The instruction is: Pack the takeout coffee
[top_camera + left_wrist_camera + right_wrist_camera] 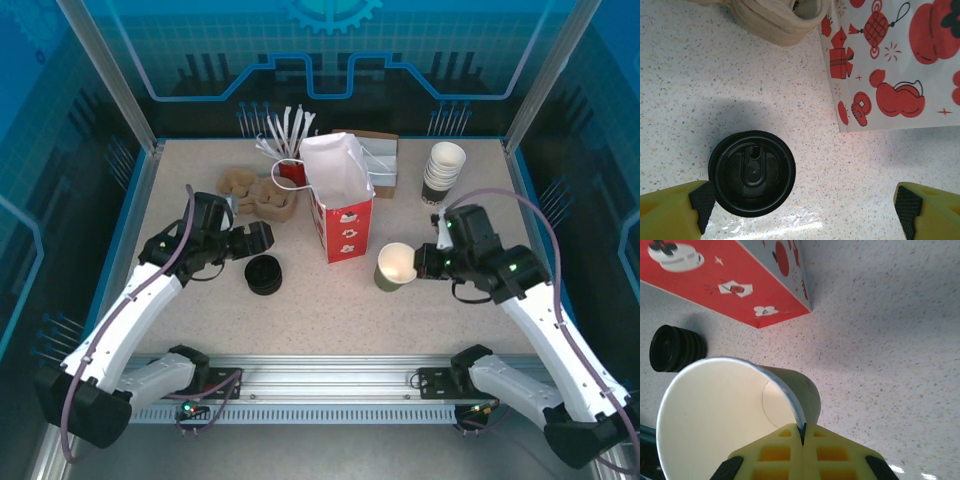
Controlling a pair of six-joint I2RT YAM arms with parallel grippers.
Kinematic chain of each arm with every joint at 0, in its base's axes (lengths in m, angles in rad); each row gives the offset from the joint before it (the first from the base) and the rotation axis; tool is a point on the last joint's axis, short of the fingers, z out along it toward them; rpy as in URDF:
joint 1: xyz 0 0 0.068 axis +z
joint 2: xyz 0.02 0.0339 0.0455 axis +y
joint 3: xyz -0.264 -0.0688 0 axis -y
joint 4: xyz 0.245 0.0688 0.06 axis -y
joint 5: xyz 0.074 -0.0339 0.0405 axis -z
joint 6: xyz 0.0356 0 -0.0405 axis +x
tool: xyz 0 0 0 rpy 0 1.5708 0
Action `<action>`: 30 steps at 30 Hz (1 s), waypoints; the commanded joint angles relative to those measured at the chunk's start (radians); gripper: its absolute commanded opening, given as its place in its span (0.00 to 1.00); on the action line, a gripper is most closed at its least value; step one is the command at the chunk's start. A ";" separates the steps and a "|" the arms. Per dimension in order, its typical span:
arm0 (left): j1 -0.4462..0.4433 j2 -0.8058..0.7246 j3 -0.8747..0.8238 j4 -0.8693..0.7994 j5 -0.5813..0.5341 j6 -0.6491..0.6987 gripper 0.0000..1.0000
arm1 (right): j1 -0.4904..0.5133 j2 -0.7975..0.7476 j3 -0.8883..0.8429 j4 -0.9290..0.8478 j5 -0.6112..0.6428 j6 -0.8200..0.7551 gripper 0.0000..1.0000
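The takeout coffee cup (396,265), olive-green outside and white inside, is held lidless above the table right of the red paper bag (342,215). My right gripper (420,262) is shut on its rim; in the right wrist view the yellow fingers (802,429) pinch the cup wall (805,390) between them. A low stack of black lids (264,274) sits left of the bag. My left gripper (256,240) hovers over it, open. In the left wrist view the lid stack (752,172) lies just inside the left pad (701,205), with the gripper (802,210) spread wide.
The open bag (890,60) stands mid-table with its mouth up. Behind it are cardboard cup carriers (260,193), a red holder of white straws (285,140) and a brown box (380,165). A stack of lidless cups (443,172) stands at the back right.
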 commanded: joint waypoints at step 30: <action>0.060 0.057 -0.189 0.079 -0.014 -0.096 0.87 | 0.515 0.357 -0.123 0.449 0.292 0.247 0.00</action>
